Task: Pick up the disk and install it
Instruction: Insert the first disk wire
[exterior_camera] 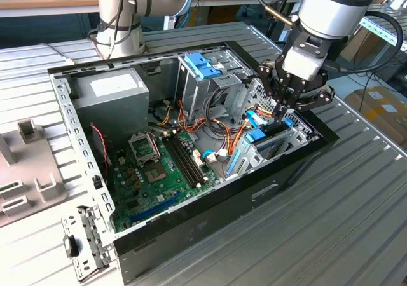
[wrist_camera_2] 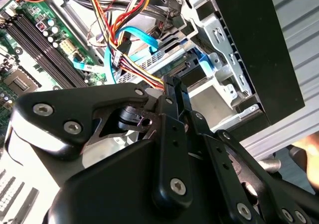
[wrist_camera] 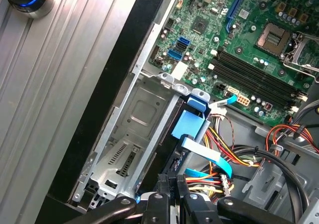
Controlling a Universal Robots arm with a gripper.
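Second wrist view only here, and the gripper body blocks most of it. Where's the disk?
Observer: In the exterior view, the disk is in the bay at the case's end, on the exterior view's right, directly under the gripper.
Operator: Lying flat?
Observer: No. In the first wrist view it stands on edge, its blue rail up beside the silver bay floor.
Operator: And the other cage?
Observer: Its light blue bracket sits apart from the gripper, toward the exterior view's left.

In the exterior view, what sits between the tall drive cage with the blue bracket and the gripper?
In the exterior view, a perforated metal bracket and looping black cables lie between the drive cage and the gripper.
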